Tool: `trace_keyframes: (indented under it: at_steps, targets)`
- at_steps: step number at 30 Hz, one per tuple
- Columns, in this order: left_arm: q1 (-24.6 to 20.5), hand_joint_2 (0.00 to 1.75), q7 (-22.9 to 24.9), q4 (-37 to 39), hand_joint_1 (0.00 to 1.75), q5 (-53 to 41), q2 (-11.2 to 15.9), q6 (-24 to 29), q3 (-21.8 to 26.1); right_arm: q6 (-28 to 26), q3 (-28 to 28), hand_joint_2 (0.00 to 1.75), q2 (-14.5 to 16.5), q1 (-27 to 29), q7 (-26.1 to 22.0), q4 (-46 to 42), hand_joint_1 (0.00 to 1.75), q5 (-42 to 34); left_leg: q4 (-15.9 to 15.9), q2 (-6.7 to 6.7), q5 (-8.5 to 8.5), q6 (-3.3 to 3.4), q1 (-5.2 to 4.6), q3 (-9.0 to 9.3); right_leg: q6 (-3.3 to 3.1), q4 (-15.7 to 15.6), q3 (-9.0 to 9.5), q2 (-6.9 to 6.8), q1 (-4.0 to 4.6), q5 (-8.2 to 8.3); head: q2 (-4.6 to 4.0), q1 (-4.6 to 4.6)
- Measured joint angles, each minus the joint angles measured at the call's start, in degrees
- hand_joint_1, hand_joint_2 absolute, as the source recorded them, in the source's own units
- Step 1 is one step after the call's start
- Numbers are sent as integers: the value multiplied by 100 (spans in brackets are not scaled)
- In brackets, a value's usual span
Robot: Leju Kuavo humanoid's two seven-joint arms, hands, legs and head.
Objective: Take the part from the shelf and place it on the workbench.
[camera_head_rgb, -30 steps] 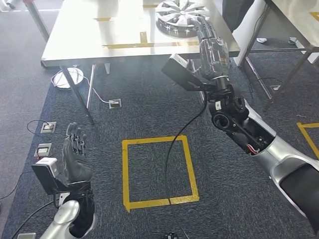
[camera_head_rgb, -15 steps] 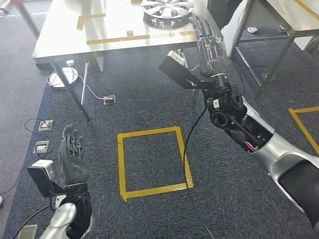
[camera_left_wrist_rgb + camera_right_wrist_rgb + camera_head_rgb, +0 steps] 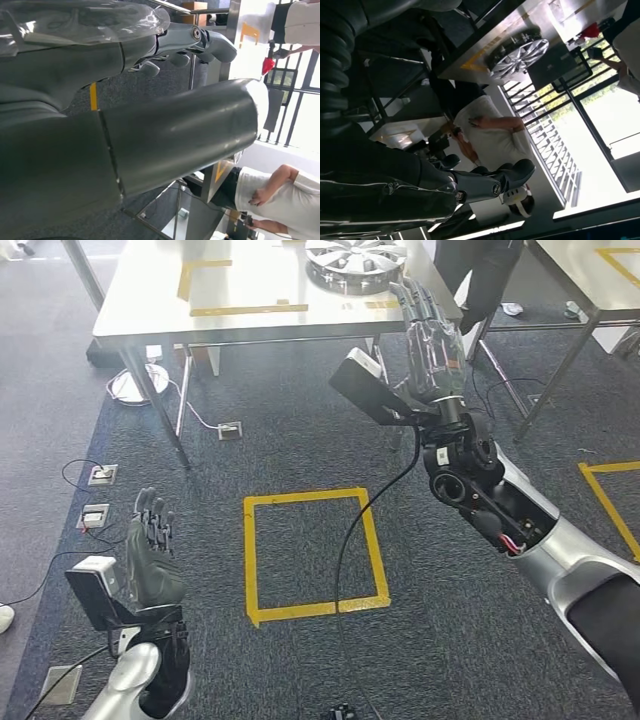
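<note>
A silver spoked wheel cover [image 3: 355,260] lies on the steel workbench [image 3: 249,290] near its far right; the right wrist view shows the wheel cover [image 3: 518,52] too. My right hand [image 3: 430,335] is raised just off the bench's near edge, a little short of the cover, fingers stretched out and holding nothing. Its fingers [image 3: 490,182] are bare in the right wrist view. My left hand [image 3: 153,555] hangs low at the left over the carpet, fingers up and apart, empty. The left wrist view has its thick thumb [image 3: 181,135] and fingers [image 3: 196,42] with nothing between them.
A yellow tape square [image 3: 313,555] marks the carpet ahead. Floor sockets [image 3: 102,475] and cables lie at the left by the bench leg [image 3: 155,405]. A second table [image 3: 596,280] stands at the right. A person's dark legs [image 3: 483,270] are behind the bench; another person [image 3: 279,192] stands nearby.
The whole picture has shifted, so the camera moved. Both hands keep the same empty pose; the right hand stays by the bench edge.
</note>
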Motion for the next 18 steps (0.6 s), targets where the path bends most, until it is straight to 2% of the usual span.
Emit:
trace_keyframes:
  at_steps: [2, 3, 4, 7, 9, 10, 12, 13, 14, 15, 17, 18]
  targets:
    - [1, 0, -2, -1, 0, 3, -7, 1, 0, -8, -6, 175, -11, 5, 4, -13, 0, -5, 45, -2, 4, -21, -5, -38, -37, -819, 514, -1, 3, 297, 0, 37]
    - [-2, 0, -2, -1, 0, 4, -9, 0, 0, -13, -10, 175, -16, 4, 5, -26, 0, -8, 77, -2, 7, -40, -15, -67, -61, -1171, 708, 1, 15, 374, 0, 47]
    - [-4, 0, -4, -1, 0, 4, -11, 0, 0, -16, -14, 175, -21, 9, 8, -38, 0, -9, 102, -3, 15, -66, -23, -101, -86, -1371, 807, 5, 29, 391, 0, 46]
    - [4, 0, -6, -1, 0, 5, -10, 1, 0, -24, -19, 175, -31, 43, 19, -55, 0, -9, 146, 0, 29, -146, -34, -177, -161, -1448, 798, 13, 35, 380, 1, 17]
    - [2, 0, -8, -1, 0, 5, -8, 1, 0, -29, -22, 175, -32, 50, 20, -74, 0, -9, 395, 0, -151, -204, -33, -284, -225, -1473, 796, 6, 2, 414, 1, -48]
    - [1, 0, -9, -1, 0, 7, -6, 3, 0, -31, -24, 175, -32, 49, 20, -85, 0, -9, 700, -1, -332, -232, -26, -417, -254, -1481, 794, 0, -7, 427, 0, -89]
    - [12, 0, -9, 1, 0, 10, -2, 11, 0, -34, -25, 175, -32, 59, 24, -95, 0, -21, 1525, -2, -703, -268, -12, -783, -289, -1479, 773, -6, 1, 441, 0, -150]
    - [21, 0, -9, 1, 0, 14, 2, 16, 0, -39, -25, 175, -32, 70, 27, -96, 0, -30, 1824, -2, -788, -277, -9, -919, -297, -1477, 765, -6, 4, 445, 0, -160]
    - [29, 0, -11, 1, 0, 17, 5, 23, 0, -45, -26, 175, -35, 87, 31, -102, 0, -45, 1917, -2, -763, -277, -8, -959, -301, -1473, 760, -4, 4, 448, 0, -167]
    - [33, 0, -15, 1, 0, 20, 9, 32, 0, -53, -28, 175, -39, 105, 36, -114, 0, -61, 1763, -2, -628, -269, -9, -882, -301, -1468, 758, 0, 4, 449, 0, -175]
    - [35, 0, -26, -1, 0, 23, 14, 46, 0, -65, -45, 175, -54, 137, 50, -167, 0, -91, 966, -3, -220, -222, -10, -496, -293, -1458, 757, 10, 5, 451, 0, -193]
    - [34, 0, -33, -1, 0, 23, 15, 50, 0, -69, -55, 175, -68, 146, 60, -198, 0, -99, 570, -5, -79, -195, -18, -315, -278, -1447, 744, 16, 17, 454, 0, -201]
